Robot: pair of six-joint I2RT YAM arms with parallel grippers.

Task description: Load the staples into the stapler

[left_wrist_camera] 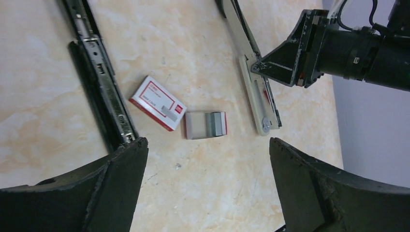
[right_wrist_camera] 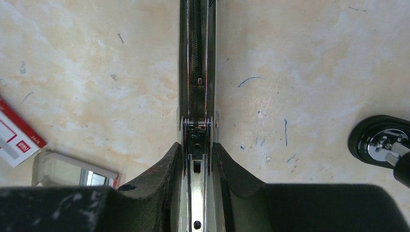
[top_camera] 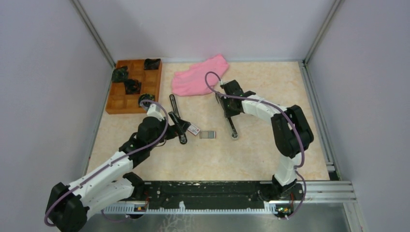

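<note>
The staples [left_wrist_camera: 214, 123] are a grey block in a small open tray, next to a red-and-white staple box [left_wrist_camera: 157, 102]; the top view shows them mid-table [top_camera: 209, 134]. My left gripper [left_wrist_camera: 208, 145] hovers open just short of the tray, holding nothing. A long stapler [top_camera: 230, 121] lies to the tray's right. My right gripper [right_wrist_camera: 197, 147] is shut on its metal channel [right_wrist_camera: 196, 72], and it also shows in the left wrist view [left_wrist_camera: 300, 53]. A second long black stapler piece [left_wrist_camera: 96, 82] lies left of the box.
A brown compartment tray [top_camera: 116, 104] holding black parts stands at the back left. A pink cloth [top_camera: 198, 77] lies at the back. A round black-and-chrome piece [right_wrist_camera: 379, 145] rests on the table beside the held stapler. A metal rail [top_camera: 217, 191] runs along the near edge.
</note>
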